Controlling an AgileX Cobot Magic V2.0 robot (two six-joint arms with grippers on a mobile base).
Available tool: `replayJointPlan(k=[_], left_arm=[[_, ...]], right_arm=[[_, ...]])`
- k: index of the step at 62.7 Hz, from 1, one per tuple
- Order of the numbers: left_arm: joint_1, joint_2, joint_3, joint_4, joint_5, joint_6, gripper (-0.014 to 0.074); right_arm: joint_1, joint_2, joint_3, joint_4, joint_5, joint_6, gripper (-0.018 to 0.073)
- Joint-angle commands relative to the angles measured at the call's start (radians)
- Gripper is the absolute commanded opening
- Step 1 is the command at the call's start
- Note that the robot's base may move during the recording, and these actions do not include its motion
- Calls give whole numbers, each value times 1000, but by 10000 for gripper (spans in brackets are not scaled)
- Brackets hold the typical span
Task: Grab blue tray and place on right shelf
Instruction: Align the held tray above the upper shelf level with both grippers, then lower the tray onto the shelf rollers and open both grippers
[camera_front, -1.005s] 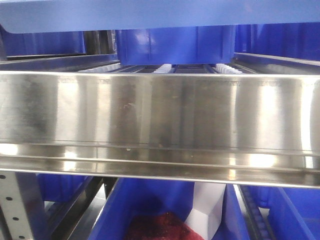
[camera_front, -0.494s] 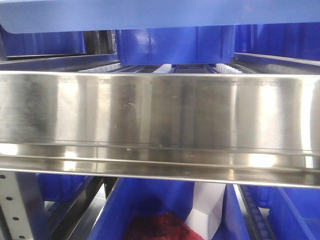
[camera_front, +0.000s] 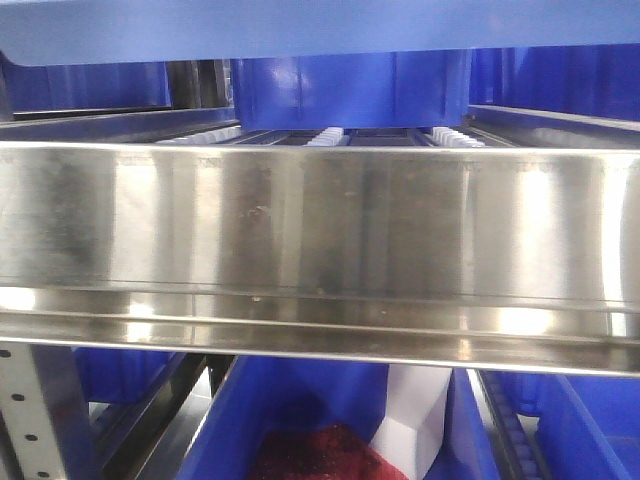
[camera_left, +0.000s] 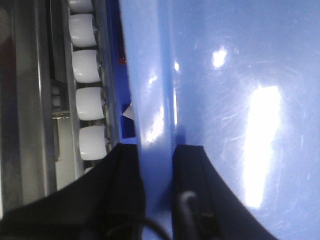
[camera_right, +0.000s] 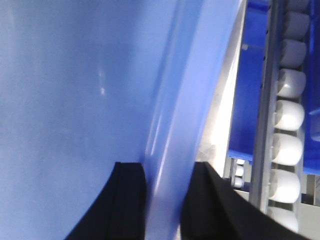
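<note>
I had one light periwinkle-blue glossy plastic tray (camera_front: 320, 25) up across the top edge of the front view, underside showing, above the tall front lip of the brushed stainless-steel rack shelf (camera_front: 320, 220). It was not down on the shelf from what I saw there. I couldn't tell from the wrist views whether it touched the rollers.

Two grippers, both on the tray. The left gripper (camera_left: 156, 156) had its two black fingers (camera_left: 127, 170) narrow and pinching the tray's flared rim, one finger on each side of it. The right gripper (camera_right: 167, 175) was the same on the opposite rim, two fingers clamped.

The row of white plastic rollers (camera_left: 86, 65) ran just beside the left rim: five clear, a sixth partly hidden. On the right side the row (camera_right: 289, 115) showed about eight.

In the front view I counted three white roller-track ends at the shelf's front edge and three dark-blue plastic bins at its back edge, with the centre bin (camera_front: 350, 90) clearest. One perforated metal upright (camera_front: 25, 410) stood at the lower left. Below the lip sat one dark-blue bin with red contents (camera_front: 310, 455).
</note>
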Motion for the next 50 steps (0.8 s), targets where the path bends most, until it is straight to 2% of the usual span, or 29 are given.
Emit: replayJointPlan(k=[1, 14, 23, 45, 50], left_arm=[[2, -10, -59, -53, 65, 60, -48], [83, 78, -176, -55, 47, 62, -48], [125, 149, -195, -58, 42, 63, -48], [134, 259, -196, -56, 37, 64, -40], [134, 267, -196, -56, 37, 86, 1]], right_arm=[[6, -12, -62, 51, -101, -45, 56], [-26, 93, -162, 51, -73, -48, 56], [-47, 177, -178, 50, -83, -49, 56], [-49, 335, -178, 37, -95, -49, 62], [-49, 342, -178, 38, -95, -49, 119]])
